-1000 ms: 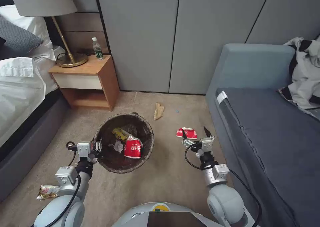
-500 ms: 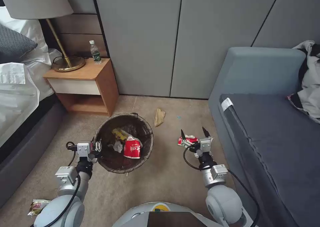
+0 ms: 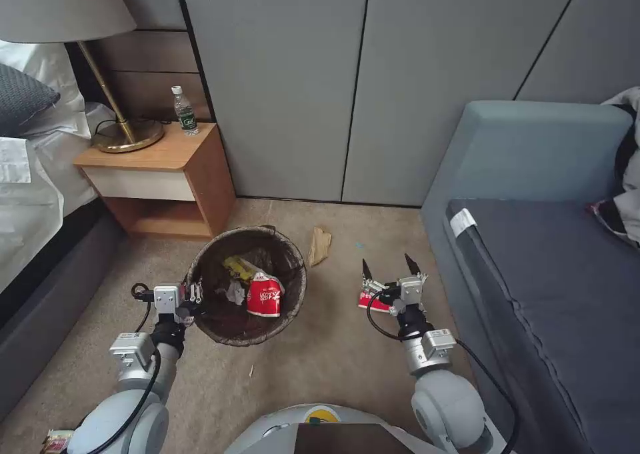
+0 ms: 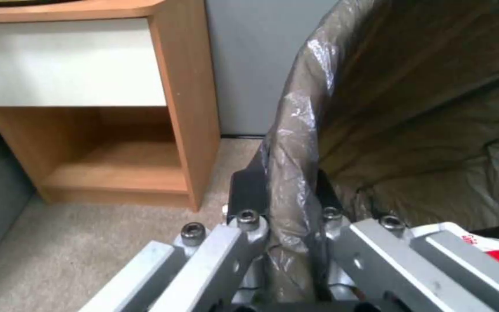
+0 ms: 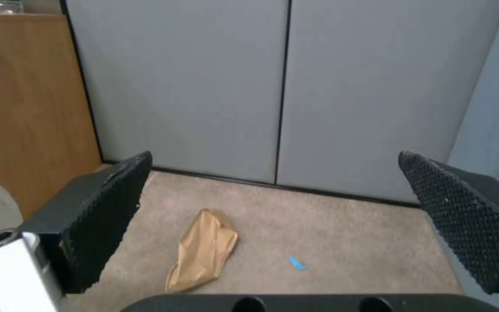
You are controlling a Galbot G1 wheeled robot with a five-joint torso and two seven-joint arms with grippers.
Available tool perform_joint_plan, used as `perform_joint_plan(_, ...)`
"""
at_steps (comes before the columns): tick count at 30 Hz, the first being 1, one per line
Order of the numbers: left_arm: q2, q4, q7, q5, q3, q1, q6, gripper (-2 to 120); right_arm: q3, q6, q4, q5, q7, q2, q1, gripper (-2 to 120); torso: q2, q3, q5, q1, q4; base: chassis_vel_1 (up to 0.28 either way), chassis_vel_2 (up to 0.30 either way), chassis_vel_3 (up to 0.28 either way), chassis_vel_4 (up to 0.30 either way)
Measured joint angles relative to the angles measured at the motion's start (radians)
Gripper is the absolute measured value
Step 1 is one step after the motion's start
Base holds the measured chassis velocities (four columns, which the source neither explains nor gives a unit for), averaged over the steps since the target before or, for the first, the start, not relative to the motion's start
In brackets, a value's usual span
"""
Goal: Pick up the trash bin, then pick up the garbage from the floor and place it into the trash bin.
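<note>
Tan paper bag (image 3: 319, 245) is lying centre frame beyond the trash bin (image 3: 246, 285), whose rim the left claw (image 3: 193, 301) is clamping; right claw (image 3: 388, 270) is hovering wide open, empty, over a red packet (image 3: 369, 300).

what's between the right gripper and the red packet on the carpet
Nothing visible. The right gripper hangs open directly over the red-and-white packet, which peeks out beneath its wrist on bare carpet. The trash bin, held at its rim by the left gripper, sits apart to the left.
</note>
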Motion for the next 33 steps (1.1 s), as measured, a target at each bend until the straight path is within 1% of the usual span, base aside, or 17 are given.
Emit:
perform_joint_plan(6,0.0,-0.004,0.0,0.0,-0.001,0.0,0.0,0,0.001,0.001,0.0,0.005,-0.003,-0.003,-0.002,100,0.0,0.0,0.0,0.0,0.0,-0.061,0.067,0.071,-0.058)
perform_joint_plan(16,0.001,-0.01,0.0,-0.002,-0.003,0.003,0.0,0,0.024,-0.009,-0.031,0.031,-0.016,-0.026,0.024,100,0.0,0.0,0.0,0.0,0.0,0.0,0.0,0.0,0.0)
perform_joint_plan(19,0.001,-0.012,0.0,-0.002,-0.002,0.004,0.0,0,0.032,-0.04,-0.058,0.069,-0.019,-0.049,0.062,100,0.0,0.0,0.0,0.0,0.0,0.0,0.0,0.0,0.0)
perform_joint_plan(27,0.002,-0.013,0.001,-0.003,-0.002,0.007,0.0,0,0.041,-0.075,-0.124,0.117,-0.047,-0.105,0.137,100,0.0,0.0,0.0001,0.0,0.0,0.0,0.0,0.0,0.0)
perform_joint_plan(33,0.002,-0.014,0.001,-0.002,-0.002,0.009,0.0,0,0.014,-0.142,-0.196,0.184,-0.045,-0.133,0.208,100,0.0,0.0,0.0001,0.0,0.0001,0.0,0.0,0.0,0.0)
